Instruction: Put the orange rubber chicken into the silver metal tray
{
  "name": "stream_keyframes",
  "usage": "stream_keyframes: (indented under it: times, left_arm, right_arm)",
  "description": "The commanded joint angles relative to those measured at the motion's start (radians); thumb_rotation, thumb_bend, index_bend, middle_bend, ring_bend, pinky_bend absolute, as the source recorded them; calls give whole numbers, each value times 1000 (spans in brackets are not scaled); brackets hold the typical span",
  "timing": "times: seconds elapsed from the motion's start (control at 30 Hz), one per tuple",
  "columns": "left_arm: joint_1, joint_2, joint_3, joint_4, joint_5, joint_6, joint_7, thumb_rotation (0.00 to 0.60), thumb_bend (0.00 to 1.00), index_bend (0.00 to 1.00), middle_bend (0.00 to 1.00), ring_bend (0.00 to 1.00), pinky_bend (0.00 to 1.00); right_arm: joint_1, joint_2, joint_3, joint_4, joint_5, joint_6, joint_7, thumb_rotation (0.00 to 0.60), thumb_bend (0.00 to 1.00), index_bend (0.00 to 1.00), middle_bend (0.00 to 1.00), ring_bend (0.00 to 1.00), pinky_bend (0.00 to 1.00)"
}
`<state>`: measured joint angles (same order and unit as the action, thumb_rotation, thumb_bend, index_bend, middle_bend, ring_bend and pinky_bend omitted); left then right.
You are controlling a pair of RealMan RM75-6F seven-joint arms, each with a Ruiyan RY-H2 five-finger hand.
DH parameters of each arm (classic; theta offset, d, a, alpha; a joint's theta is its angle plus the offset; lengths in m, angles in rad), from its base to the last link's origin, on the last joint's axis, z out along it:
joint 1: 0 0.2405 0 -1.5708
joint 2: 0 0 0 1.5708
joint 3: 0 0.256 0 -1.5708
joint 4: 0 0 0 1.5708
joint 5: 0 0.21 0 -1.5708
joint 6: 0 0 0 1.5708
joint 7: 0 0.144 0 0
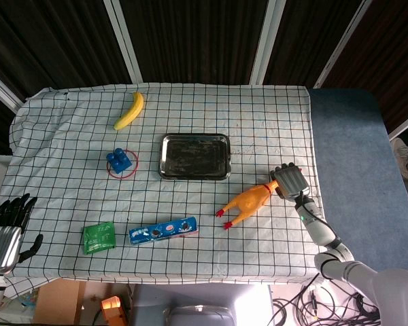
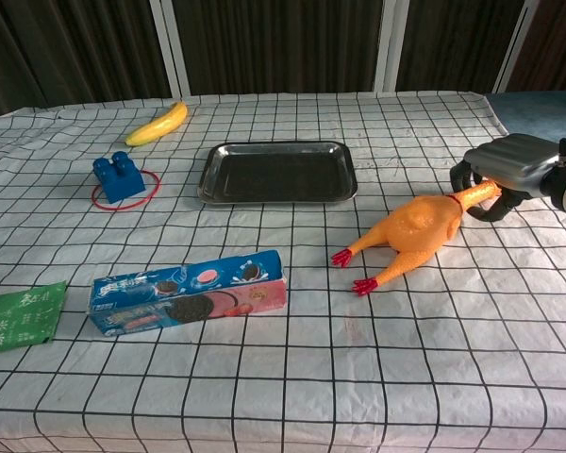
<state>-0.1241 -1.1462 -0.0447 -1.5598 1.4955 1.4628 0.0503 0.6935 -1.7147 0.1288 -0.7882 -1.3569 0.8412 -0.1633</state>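
Note:
The orange rubber chicken [image 1: 248, 202] [image 2: 415, 226] lies on the checked cloth, right of centre, red feet pointing left and head to the right. My right hand [image 1: 291, 180] [image 2: 511, 168] has its fingers curled around the chicken's head and neck, which it partly hides. The silver metal tray [image 1: 162, 156] [image 2: 275, 145] sits empty at mid-table, up and left of the chicken. My left hand [image 1: 7, 227] hangs off the table's near left corner, fingers apart and holding nothing; only the head view shows it.
A banana [image 1: 130, 111] [image 2: 158, 124] lies at the far left. A blue brick [image 1: 120, 160] [image 2: 117, 176] stands inside a red ring left of the tray. Along the near side lie a cookie box [image 1: 162, 230] [image 2: 187, 293] and a green packet [image 1: 98, 237] [image 2: 17, 318].

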Motion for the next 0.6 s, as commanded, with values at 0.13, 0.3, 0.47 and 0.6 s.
stream_keyframes:
  times: [0.13,0.3,0.47,0.6]
  left_arm:
    - [7,3,4,-5,3,9,4,600,371,0,0,0,26]
    - [9,6,13,-9,24,16,3,600,371,0,0,0,26]
    - [5,2,17,-9,28,6,12,600,373,0,0,0,26]
    - [2,2,26,-6,58,13,-3,600,373,0,0,0,26]
  right_arm:
    - [-7,-16,-44,28,-80,71,88,600,446,838,718,730,778]
    - [-11,26,-79,-19,-152,144,154,600,461,849,738,760,810]
    - [-23,109,-94,-125,-202,229,143,600,467,849,739,760,810]
    - [-26,188,-99,-235,-228,263,128,600,468,849,739,760,810]
